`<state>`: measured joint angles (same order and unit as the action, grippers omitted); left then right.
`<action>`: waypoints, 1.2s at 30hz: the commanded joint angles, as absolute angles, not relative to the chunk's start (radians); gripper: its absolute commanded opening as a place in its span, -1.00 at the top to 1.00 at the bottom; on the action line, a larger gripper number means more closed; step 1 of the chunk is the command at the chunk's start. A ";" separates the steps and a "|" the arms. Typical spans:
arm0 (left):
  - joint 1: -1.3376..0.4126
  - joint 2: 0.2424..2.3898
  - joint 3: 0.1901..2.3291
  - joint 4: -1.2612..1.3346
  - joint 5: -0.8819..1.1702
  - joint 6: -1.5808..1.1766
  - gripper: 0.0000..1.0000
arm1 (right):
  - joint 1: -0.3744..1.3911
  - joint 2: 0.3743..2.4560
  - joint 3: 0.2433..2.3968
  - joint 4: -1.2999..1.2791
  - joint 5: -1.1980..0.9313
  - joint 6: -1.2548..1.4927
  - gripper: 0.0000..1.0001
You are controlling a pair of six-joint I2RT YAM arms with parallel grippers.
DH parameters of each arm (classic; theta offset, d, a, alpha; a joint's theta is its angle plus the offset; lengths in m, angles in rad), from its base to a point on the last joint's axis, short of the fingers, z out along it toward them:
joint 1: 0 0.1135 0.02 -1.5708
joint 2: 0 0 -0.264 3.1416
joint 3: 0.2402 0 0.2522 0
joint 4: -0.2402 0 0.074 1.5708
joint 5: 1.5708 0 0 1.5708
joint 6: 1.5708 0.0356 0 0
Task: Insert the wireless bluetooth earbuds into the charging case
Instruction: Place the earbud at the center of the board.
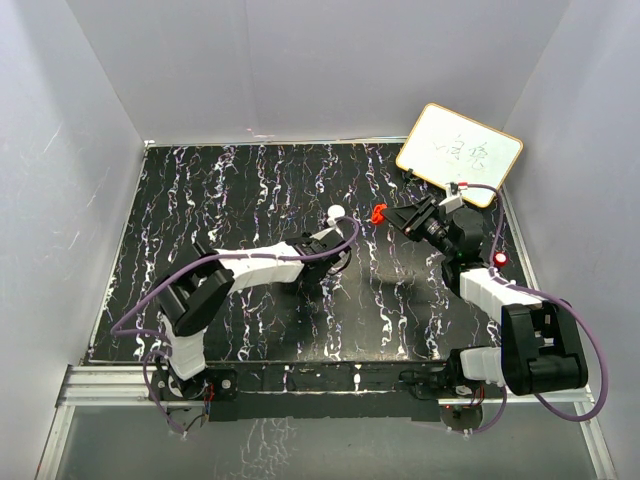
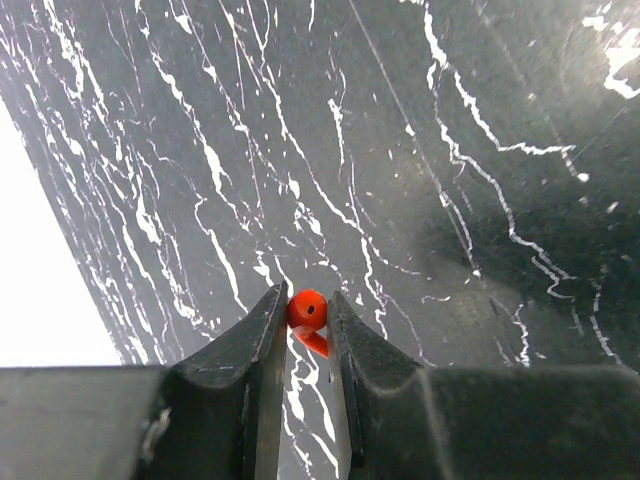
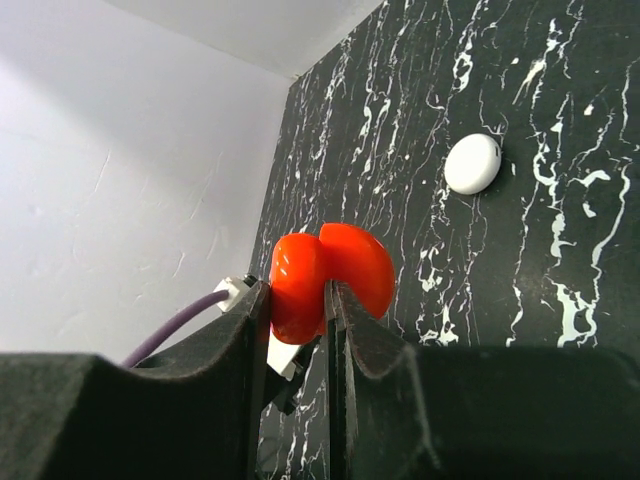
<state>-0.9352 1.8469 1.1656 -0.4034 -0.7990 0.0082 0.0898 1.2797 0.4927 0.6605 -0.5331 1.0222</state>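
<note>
My left gripper is shut on a tiny red earbud, pinched at the fingertips a little above the black marbled table. In the top view the left gripper sits mid-table; the earbud is hidden there. My right gripper is shut on one half of a red hinged charging case; the other half sticks out past the right finger. In the top view the right gripper holds the case above the table, up and right of the left gripper.
A white round disc lies on the table between the two grippers; it also shows in the right wrist view. A whiteboard leans at the back right. White walls enclose the table. The left arm's purple cable shows behind the case.
</note>
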 commanded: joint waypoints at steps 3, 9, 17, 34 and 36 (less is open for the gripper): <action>-0.930 1.862 1.224 -0.525 -0.880 0.026 1.00 | 0.063 1.252 0.521 0.675 -0.551 1.002 1.00; -0.929 1.889 1.246 -0.572 -0.859 0.023 1.00 | 0.053 1.251 0.517 0.673 -0.555 1.002 1.00; -0.930 1.938 1.300 -0.661 -0.848 0.023 1.00 | 0.046 1.246 0.516 0.672 -0.560 1.003 1.00; -0.930 2.046 1.386 -0.781 -0.809 0.049 1.00 | 0.036 1.237 0.511 0.670 -0.564 1.005 1.00; -0.930 2.061 1.393 -0.793 -0.813 0.053 1.00 | 0.034 1.235 0.511 0.670 -0.563 1.006 1.00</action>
<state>-0.9333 2.0457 1.3563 -0.7238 -0.8013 0.0292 0.0433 1.2678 0.4931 0.6388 -0.5564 1.0187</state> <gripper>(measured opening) 0.184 0.226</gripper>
